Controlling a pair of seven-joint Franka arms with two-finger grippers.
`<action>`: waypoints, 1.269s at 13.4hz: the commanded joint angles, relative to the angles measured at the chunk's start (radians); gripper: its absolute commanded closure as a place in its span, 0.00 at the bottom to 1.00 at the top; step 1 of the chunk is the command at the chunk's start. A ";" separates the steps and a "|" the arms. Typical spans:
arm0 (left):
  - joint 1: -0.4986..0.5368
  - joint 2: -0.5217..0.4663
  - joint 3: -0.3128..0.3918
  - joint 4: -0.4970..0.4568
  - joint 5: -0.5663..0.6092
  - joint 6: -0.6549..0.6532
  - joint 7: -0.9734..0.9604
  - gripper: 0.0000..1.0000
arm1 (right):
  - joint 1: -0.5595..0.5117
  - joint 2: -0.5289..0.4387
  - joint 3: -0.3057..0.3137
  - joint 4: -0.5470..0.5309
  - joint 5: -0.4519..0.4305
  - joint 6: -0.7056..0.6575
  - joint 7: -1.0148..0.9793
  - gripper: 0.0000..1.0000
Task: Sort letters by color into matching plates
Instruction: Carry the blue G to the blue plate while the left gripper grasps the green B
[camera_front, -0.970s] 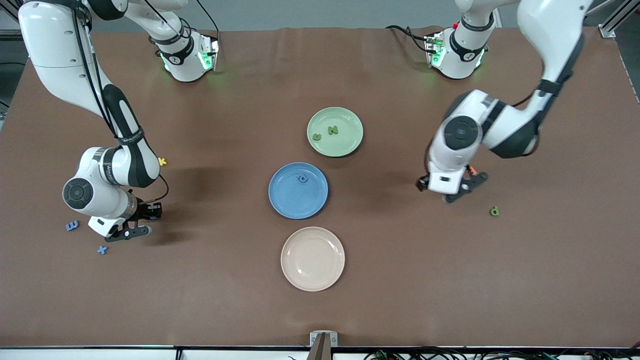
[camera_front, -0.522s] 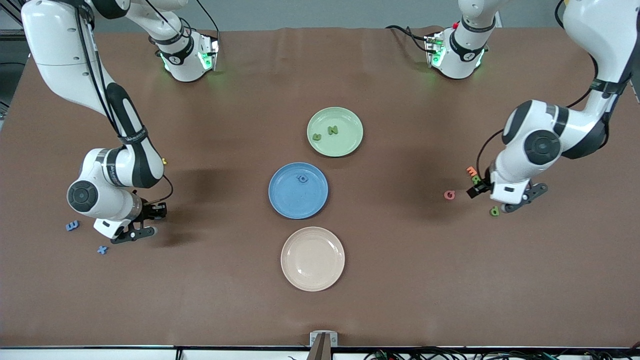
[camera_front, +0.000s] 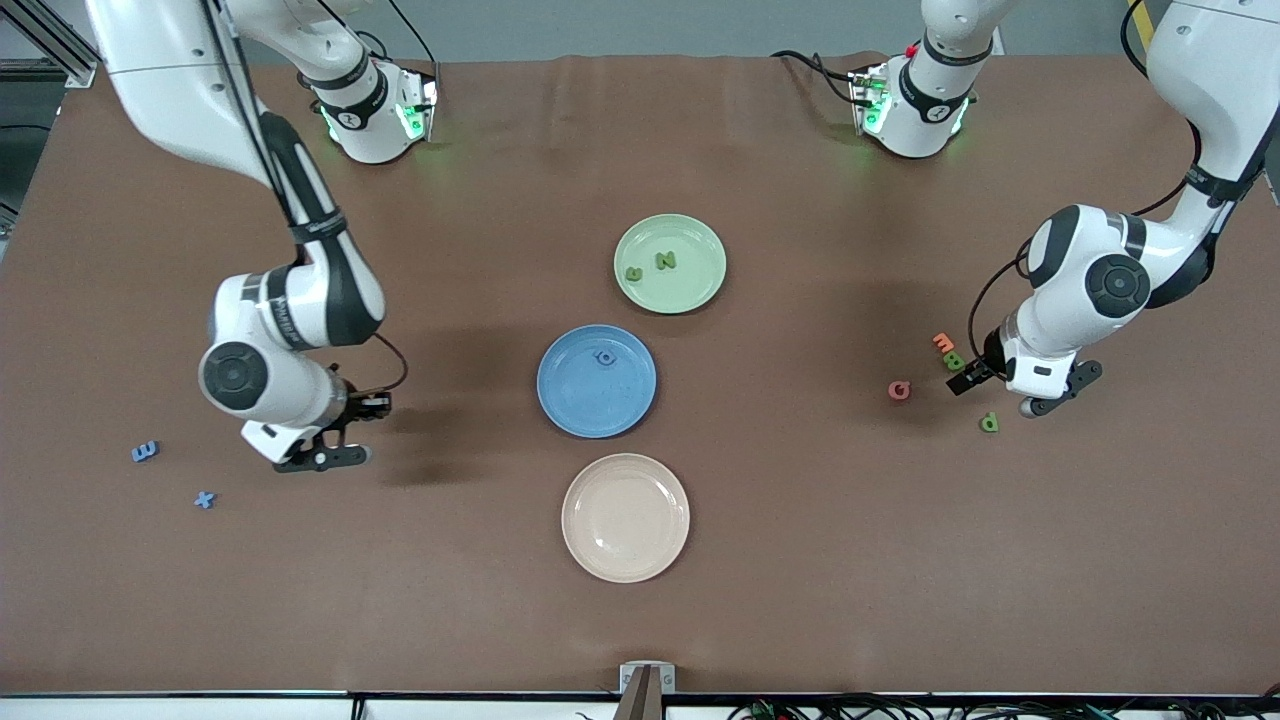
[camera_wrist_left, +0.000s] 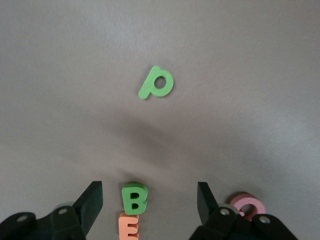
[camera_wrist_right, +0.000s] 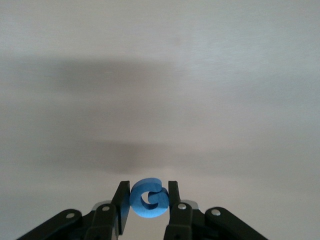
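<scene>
My right gripper is shut on a blue letter G, over bare table between two loose blue letters and the blue plate. One blue letter lies in that plate. The pale green plate holds two green letters. My left gripper stands open low over the table at the left arm's end, a finger on either side of a green B without touching it. A green p lies apart, nearer the front camera.
An orange E touches the green B. A pink Q lies beside them, toward the plates. The cream-beige plate sits nearest the front camera, with nothing in it.
My right arm carried the blue G from the loose blue letters toward the blue plate. My left arm swung out to its end of the table and settled around the green B.
</scene>
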 joint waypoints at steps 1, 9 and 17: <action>0.013 0.003 0.007 -0.023 0.031 0.023 -0.007 0.23 | 0.101 -0.015 -0.008 -0.011 0.000 -0.008 0.187 0.85; 0.046 0.063 0.021 -0.049 0.114 0.084 -0.042 0.28 | 0.302 0.060 -0.008 0.128 0.144 0.001 0.496 0.86; 0.042 0.050 0.021 -0.085 0.116 0.087 -0.063 0.36 | 0.353 0.136 -0.008 0.154 0.247 0.066 0.497 0.86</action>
